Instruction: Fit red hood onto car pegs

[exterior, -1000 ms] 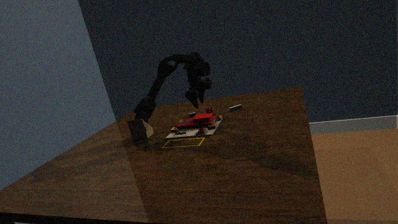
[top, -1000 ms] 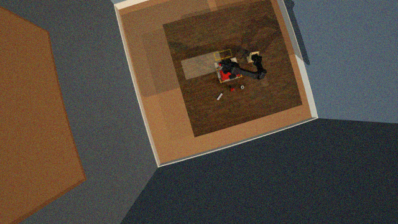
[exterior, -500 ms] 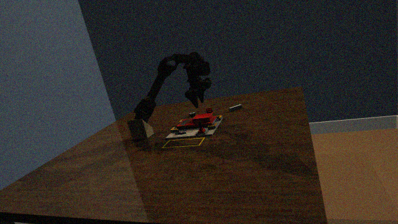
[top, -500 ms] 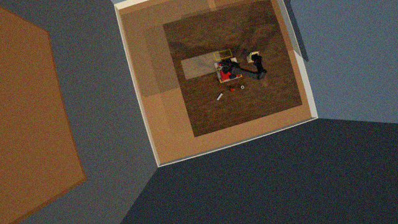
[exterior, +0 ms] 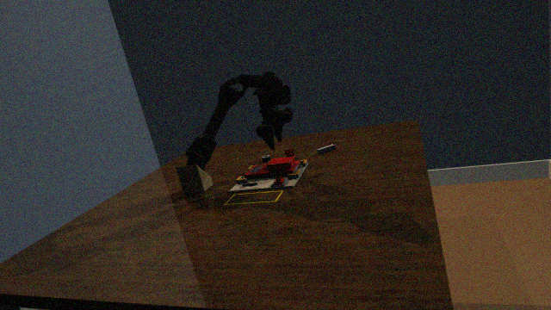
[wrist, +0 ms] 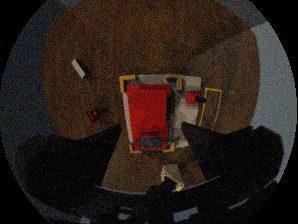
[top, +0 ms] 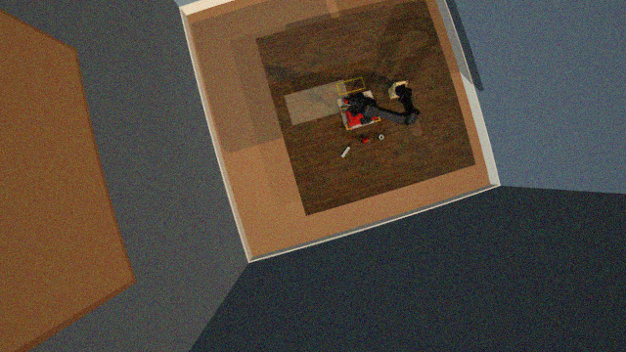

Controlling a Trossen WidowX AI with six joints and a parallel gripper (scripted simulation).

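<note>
Hood: red shell [wrist: 149, 116] lying on the car in the jig — no longer on the table; in the side view it [exterior: 275, 165] sits low over the pale jig plate [exterior: 258, 184].
Seating: judged flat on the deck, though the pegs and corner holes are too small and dim to check.
Direction: hood lies straight below the gripper [exterior: 270, 137], its long side running away from the wrist camera.
Gap: gripper hangs well above the hood with open air between them, touching nothing.
Gripper: fingers spread wide, holding nothing; the two dark fingers frame the lower edge of the wrist view, either side of the hood.
Arm: one arm only, arching up from its base [exterior: 194, 178] beside the jig.
Nearby: small loose parts [top: 365, 140] and a pale bar [top: 345, 152] on the table [exterior: 344, 224] beyond the jig; a yellow outlined rectangle [exterior: 254, 197] just beside it.
Next move: likely only a retreat upward and away — the path looks free of the loose parts.
</note>
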